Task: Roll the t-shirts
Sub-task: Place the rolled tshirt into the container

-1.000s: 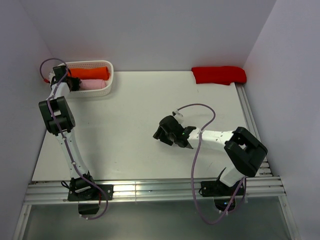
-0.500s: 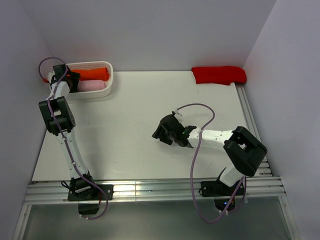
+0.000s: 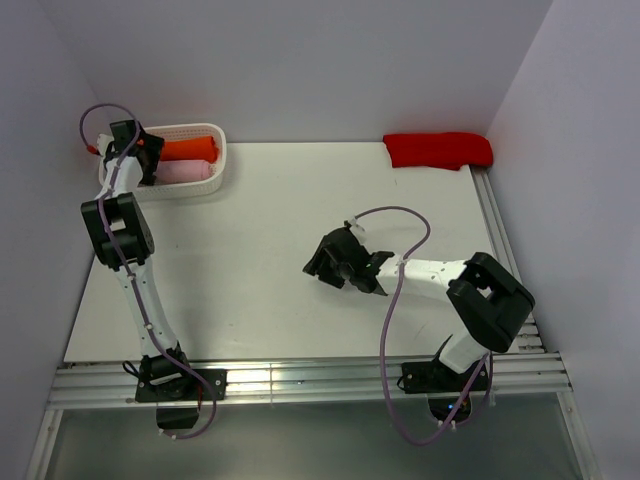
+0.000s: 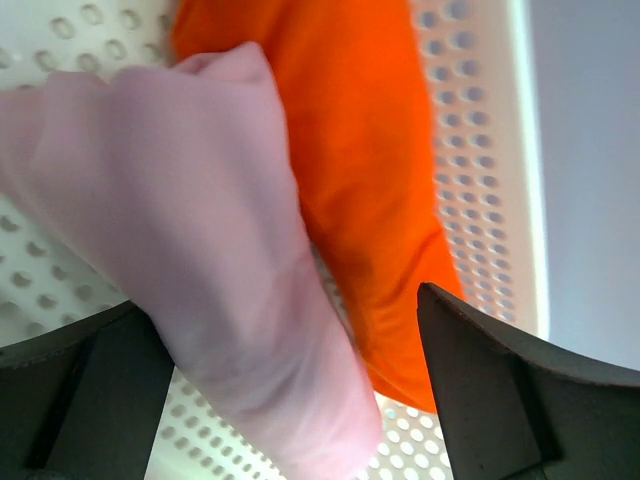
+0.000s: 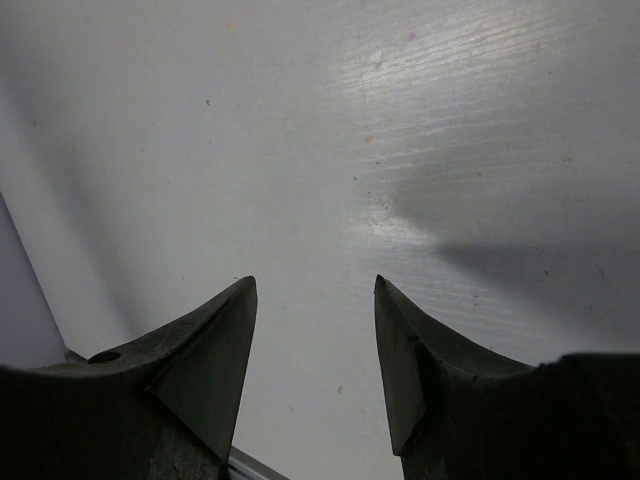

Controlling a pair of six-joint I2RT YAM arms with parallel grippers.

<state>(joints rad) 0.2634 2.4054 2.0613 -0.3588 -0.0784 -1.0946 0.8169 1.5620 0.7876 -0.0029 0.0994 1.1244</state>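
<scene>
A rolled light pink t-shirt [image 4: 200, 250] lies in the white perforated basket [image 4: 480, 150], pressed against a rolled orange t-shirt [image 4: 360, 170]. My left gripper [image 4: 278, 300] hovers over the basket's left end with its jaws wide apart, straddling the end of the pink roll without gripping it. From above, the pink roll [image 3: 188, 172] sits in front of the orange roll [image 3: 190, 148], with the left gripper [image 3: 147, 160] beside them. A bright red t-shirt [image 3: 438, 150] lies folded at the table's back right. My right gripper [image 3: 315, 262] is open and empty, low over the table's middle [image 5: 314, 280].
The basket [image 3: 222, 150] stands at the table's back left corner, close to the left wall. Grey walls enclose the table on three sides. A metal rail [image 3: 505, 250] runs along the right edge, and another crosses the front by the arm bases.
My left gripper's jaws spread wide and let go of the pink t-shirt, which stays in the basket; the gripper shifted slightly back. The right arm has hardly moved.
</scene>
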